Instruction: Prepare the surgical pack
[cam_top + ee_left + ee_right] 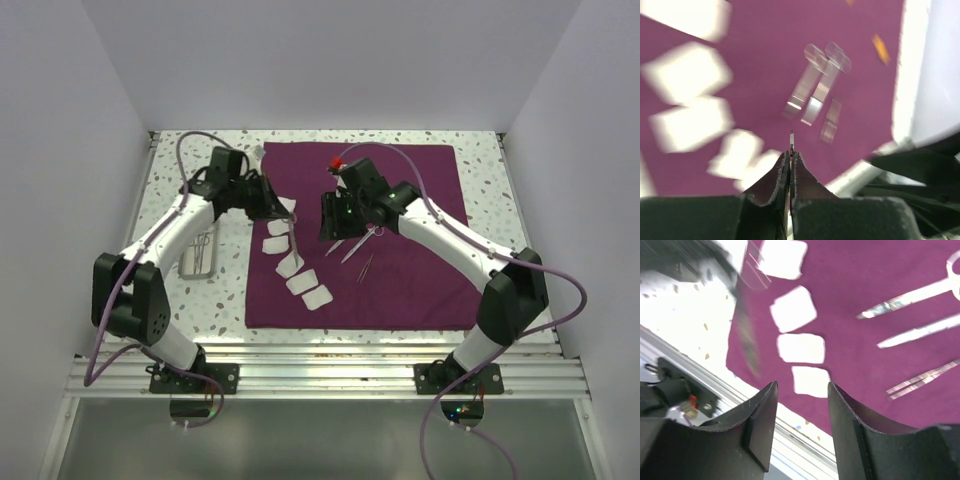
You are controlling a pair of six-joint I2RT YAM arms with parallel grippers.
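Note:
The maroon cloth (400, 280) lies flat on the table. Several white gauze squares (302, 284) sit in a row along its left side, and they also show in the right wrist view (794, 309). Three steel instruments (352, 247) lie at the cloth's middle; they show blurred in the left wrist view (812, 87) too. My left gripper (278, 208) is shut on a thin steel instrument (791, 139) and holds it above the gauze row, the instrument (292, 240) hanging down. My right gripper (330, 217) is open and empty above the cloth (802, 385).
A small metal tray (187, 262) holding more instruments stands on the speckled table left of the cloth. Small orange strips (881, 48) lie near the cloth's right edge. White walls close in the table on three sides.

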